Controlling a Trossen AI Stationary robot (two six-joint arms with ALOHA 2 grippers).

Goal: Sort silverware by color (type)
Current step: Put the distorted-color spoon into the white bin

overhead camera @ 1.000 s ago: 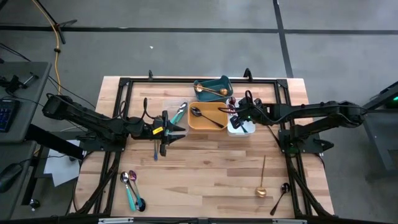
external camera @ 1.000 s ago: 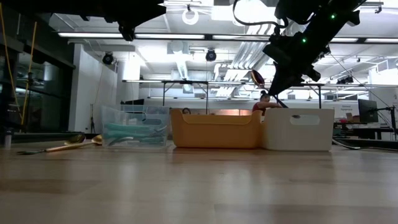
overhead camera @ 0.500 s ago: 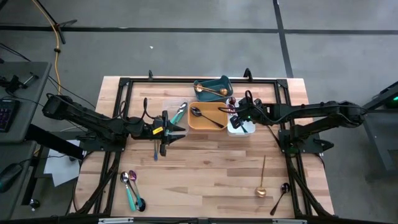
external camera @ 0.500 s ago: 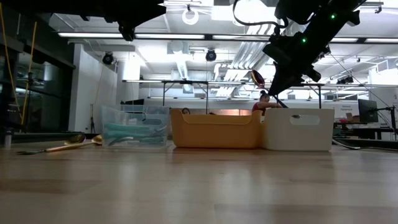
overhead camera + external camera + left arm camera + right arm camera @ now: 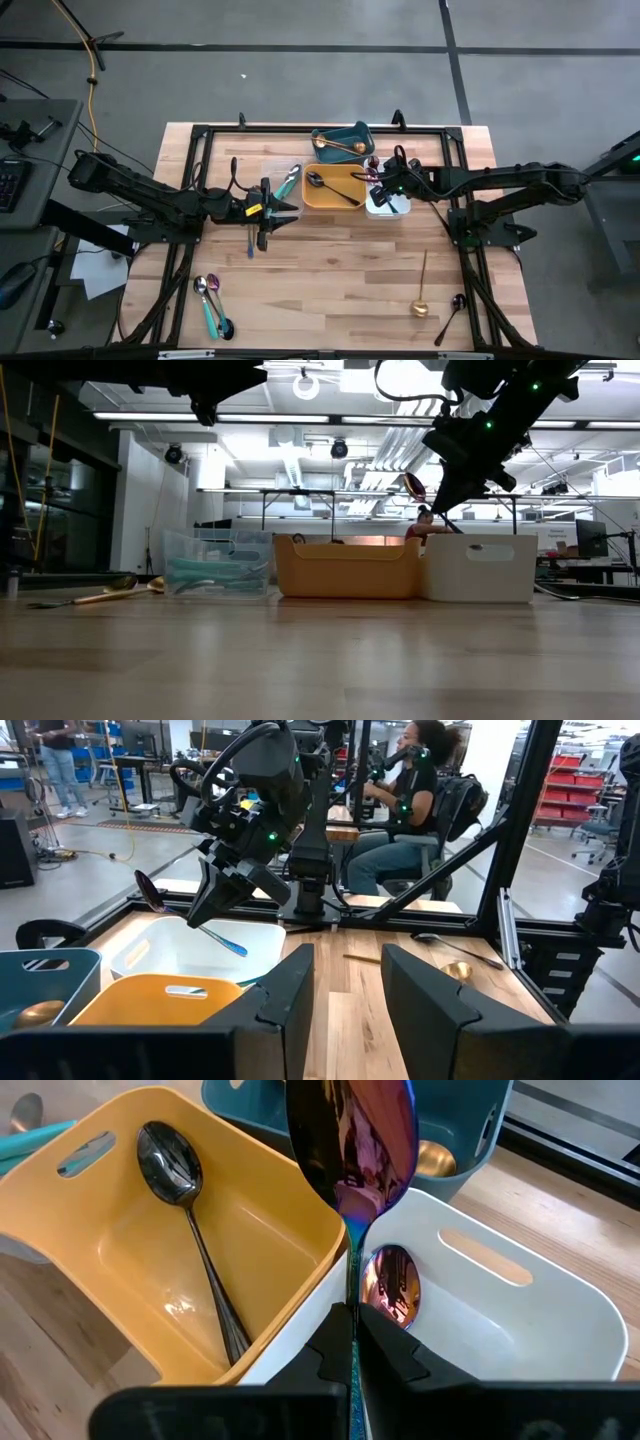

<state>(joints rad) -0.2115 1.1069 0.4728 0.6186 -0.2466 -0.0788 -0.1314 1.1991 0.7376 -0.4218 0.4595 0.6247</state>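
Nothing changed over the last second: both arms parked as before, so sorting stalled mid-drop. Right gripper (image 5: 352, 1342) poised over white tray (image 5: 392, 208), clamped tight on iridescent spoon (image 5: 352, 1145), handle pinched between fingers (image 5: 385, 1348), bowl sticking out beyond them, a matching spoon already inside. Left gripper (image 5: 343, 982) hovering mid-table, parted, holding nothing. Probably release next.

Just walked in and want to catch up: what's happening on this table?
The right gripper is shut on an iridescent spoon, holding it over the white tray, where another iridescent spoon already lies. A black spoon sits in the yellow tray. The left gripper waits over the table's middle. More silverware lies unsorted on the table.
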